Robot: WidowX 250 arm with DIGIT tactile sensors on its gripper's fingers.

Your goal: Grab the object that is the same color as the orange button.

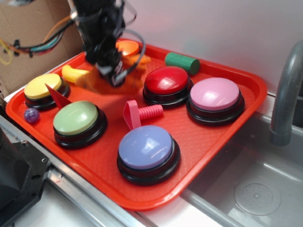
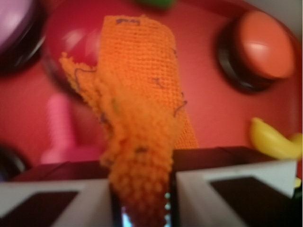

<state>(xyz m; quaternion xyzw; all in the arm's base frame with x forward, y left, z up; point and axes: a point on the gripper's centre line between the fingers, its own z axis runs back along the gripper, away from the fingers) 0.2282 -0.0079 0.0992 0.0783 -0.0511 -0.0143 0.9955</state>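
My gripper [image 1: 115, 75] [image 2: 142, 189] is shut on the object, an orange knitted cloth strip [image 2: 137, 94] that hangs from between its two fingers above the red tray [image 1: 208, 137]. In the exterior view the cloth [image 1: 130, 75] dangles under the black arm, over the tray's back left part. The orange button [image 1: 127, 46] [image 2: 262, 45], small with a glossy dome on a black base, sits at the tray's far edge, partly hidden behind the arm.
On the tray stand yellow [image 1: 43, 87], green [image 1: 75, 118], blue [image 1: 146, 147], red [image 1: 166, 80] and pink [image 1: 214, 93] buttons. A yellow banana [image 1: 73, 72] [image 2: 274, 139], pink bolt [image 1: 139, 113], green cylinder [image 1: 182, 61], red wedge [image 1: 57, 94] and purple ball [image 1: 31, 115] lie among them. A sink and faucet [image 1: 284, 94] are right.
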